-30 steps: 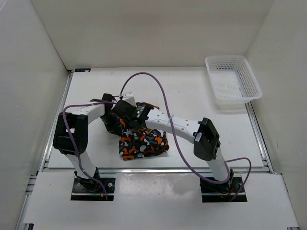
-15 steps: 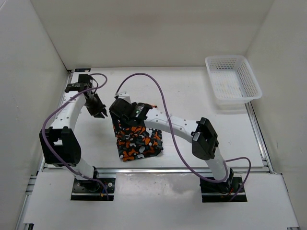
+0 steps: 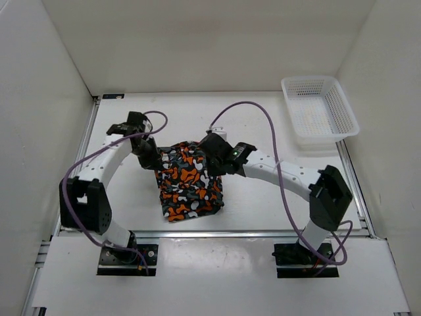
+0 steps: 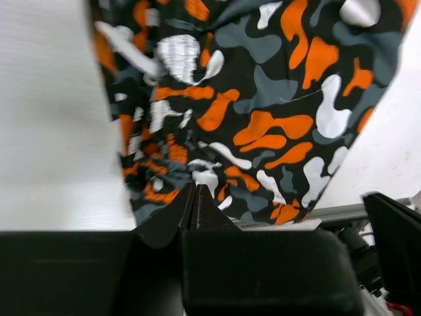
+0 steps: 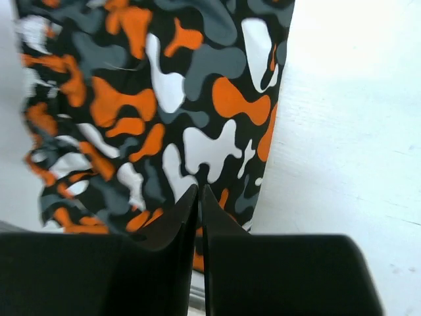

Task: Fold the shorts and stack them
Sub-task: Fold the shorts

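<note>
The camouflage shorts (image 3: 187,187) lie spread on the white table in front of the arms, with their far edge held by neither gripper. My left gripper (image 3: 150,160) is shut and empty above the left side of the cloth. My right gripper (image 3: 214,164) is shut and empty above the right side of the cloth. In the left wrist view the closed fingertips (image 4: 195,189) hover over the cloth (image 4: 263,99), which lies below them. In the right wrist view the closed fingertips (image 5: 199,187) hover over the cloth (image 5: 151,99) in the same way.
A white mesh basket (image 3: 319,108) stands at the back right corner and nothing shows inside it. White walls close in the table on three sides. A metal rail (image 3: 210,232) runs along the near edge. Purple cables loop above both arms.
The left gripper rose above the shorts' left side. The right gripper moved right. The shorts kept about the same spread.
</note>
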Motion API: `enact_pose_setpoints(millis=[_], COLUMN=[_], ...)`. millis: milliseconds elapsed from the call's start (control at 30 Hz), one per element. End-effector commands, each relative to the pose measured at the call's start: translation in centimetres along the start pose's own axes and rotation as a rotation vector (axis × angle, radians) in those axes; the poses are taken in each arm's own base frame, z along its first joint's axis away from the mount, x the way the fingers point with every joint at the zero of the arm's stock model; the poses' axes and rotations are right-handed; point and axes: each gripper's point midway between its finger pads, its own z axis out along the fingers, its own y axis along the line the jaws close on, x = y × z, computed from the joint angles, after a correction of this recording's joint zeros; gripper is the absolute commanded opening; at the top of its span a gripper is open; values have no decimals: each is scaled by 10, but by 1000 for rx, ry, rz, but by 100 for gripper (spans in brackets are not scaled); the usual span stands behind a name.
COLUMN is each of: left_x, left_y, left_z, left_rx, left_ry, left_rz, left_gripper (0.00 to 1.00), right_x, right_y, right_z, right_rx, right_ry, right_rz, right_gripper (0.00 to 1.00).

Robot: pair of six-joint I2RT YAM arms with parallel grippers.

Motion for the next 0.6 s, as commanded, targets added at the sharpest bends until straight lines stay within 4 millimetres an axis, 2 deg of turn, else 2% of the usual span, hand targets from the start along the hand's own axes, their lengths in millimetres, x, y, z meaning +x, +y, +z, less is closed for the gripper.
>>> enact_pose_setpoints(millis=[0,133,167,200,267,333,367,400,433,467,533,567], left_x=[0,6,7,10,15,9,5,2,-10,-16,-27,-30], left_y=[-14,5,8,16,21,17,15,12,3,-1,-13,-17], left_z=[33,72,79,90,98,94,90,79,67,58,31,22], left_rx=[38,-56,-80,-109,-140,-131,-133,-134,-120,-117,-97,-87], left_ry=[34,107,109,140,159,147,133,116,74,49,-12,-27], left_rz=[5,-8,11,22,51,67,70,83,92,97,118,122], left_gripper=[10,10,10,10,10,10,10,10,10,10,10,10], right_x=[23,53,68,71,76,74,64,59,48,28,9,6], right_y=[22,-6,-17,-24,-30,-30,-25,-26,-23,-21,-19,-17], right_z=[26,69,82,88,99,96,89,83,75,58,30,22], right_rx=[-83,23,64,82,105,109,92,97,89,71,40,35], right_ry=[80,177,220,232,254,260,241,225,195,130,71,55], right_rz=[0,39,43,51,53,42,38,38,43,46,48,43], right_gripper=[9,5,5,5,4,4,4,4,8,12,24,27])
